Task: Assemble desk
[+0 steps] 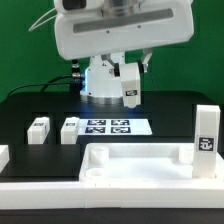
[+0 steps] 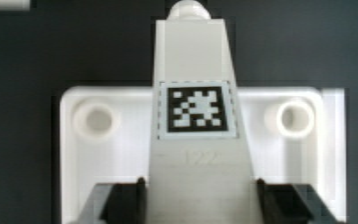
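Wrist view: hand clamps leg, desk top beyond.

The arm comes down from the top of the exterior view, its broad white wrist housing filling the upper frame. The jaws point downward and grip a white leg between them. In the wrist view both dark fingers sit pressed against the leg's opposite sides.

Green wall is seen behind black table; marker board is laid mid-table; scene is evenly lit.
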Controlling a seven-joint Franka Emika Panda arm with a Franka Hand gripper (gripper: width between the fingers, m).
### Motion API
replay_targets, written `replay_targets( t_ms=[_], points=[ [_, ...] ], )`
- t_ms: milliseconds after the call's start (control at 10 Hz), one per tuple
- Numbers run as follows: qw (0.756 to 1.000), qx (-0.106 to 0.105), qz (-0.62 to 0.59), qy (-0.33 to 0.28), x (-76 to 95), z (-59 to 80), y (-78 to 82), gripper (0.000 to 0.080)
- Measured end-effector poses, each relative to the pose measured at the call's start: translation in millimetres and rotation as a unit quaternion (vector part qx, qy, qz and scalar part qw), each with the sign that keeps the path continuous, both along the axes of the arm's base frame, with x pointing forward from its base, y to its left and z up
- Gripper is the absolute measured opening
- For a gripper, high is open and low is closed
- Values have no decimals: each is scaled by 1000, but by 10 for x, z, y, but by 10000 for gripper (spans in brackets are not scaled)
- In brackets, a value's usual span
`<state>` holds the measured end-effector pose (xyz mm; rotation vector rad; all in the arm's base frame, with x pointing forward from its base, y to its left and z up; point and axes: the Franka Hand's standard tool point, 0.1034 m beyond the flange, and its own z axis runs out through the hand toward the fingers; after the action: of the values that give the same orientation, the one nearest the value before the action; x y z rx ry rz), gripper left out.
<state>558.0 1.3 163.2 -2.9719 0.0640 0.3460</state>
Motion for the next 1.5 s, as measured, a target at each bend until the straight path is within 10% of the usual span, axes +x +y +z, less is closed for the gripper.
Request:
replay_targets(
  t_ms=[700,1000,1500],
  points=[
    [975,-46,-13,-216,274,30,-209,288],
    [927,-92,-23,-363,361,65,-355,288],
    [904,-117,-25,-410,406,15,-457,288]
  ],
)
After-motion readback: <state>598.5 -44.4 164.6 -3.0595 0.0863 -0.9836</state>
